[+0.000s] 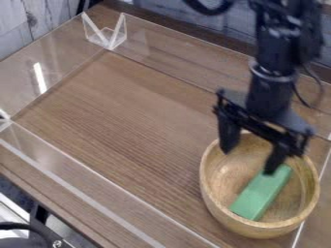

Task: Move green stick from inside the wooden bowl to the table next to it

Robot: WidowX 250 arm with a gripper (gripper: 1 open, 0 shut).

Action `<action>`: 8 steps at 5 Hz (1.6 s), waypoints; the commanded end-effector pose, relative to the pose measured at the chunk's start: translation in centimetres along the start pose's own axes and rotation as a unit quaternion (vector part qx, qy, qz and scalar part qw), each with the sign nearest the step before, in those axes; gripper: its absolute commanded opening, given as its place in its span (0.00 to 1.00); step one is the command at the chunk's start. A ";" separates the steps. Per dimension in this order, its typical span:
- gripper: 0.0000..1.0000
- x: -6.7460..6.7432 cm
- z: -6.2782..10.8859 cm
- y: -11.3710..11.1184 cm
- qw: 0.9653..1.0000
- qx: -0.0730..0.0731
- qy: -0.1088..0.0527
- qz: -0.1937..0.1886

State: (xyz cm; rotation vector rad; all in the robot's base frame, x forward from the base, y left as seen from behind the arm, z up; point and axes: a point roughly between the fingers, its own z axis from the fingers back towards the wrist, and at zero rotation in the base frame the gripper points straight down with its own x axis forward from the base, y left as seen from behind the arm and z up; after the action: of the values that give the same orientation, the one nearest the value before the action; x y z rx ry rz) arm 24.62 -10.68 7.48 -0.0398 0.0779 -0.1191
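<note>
The wooden bowl (223, 194) sits at the table's (116, 116) near right corner, round, deep and light tan. Inside it lies the green stick (258, 198), a flat bright green block slanting from lower left to upper right. My black gripper (261, 155) hangs open directly over the bowl, its two fingers (229, 135) spread wide and pointing down. The right finger's tip covers the stick's upper end in this view. I cannot tell whether it touches the stick. Nothing is held between the fingers.
Low clear acrylic walls (77, 179) edge the table on all sides. A small clear triangular stand (104, 34) sits at the far left corner. The arm (278, 44) rises from the gripper toward the top right.
</note>
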 end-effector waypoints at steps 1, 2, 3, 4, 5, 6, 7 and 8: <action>1.00 -0.1 0.3 -1.6 0.999 -0.002 -0.032 0.008; 1.00 -0.5 -1.2 -0.9 0.998 0.002 -0.046 -0.036; 1.00 -0.6 -1.3 0.1 0.997 0.006 -0.064 -0.053; 1.00 -1.0 -0.5 -1.6 0.994 0.015 -0.088 -0.060; 1.00 -0.9 -0.4 -2.6 0.992 0.016 -0.099 -0.069; 1.00 -0.5 1.1 -1.9 0.992 0.017 -0.107 -0.065; 1.00 0.2 2.2 -1.0 0.991 0.013 -0.115 -0.063; 1.00 0.6 1.0 -0.8 0.991 0.011 -0.115 -0.074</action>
State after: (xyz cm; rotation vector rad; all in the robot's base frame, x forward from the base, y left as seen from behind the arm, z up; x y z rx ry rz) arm 24.77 -11.67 7.72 -0.0302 -0.1277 -0.2621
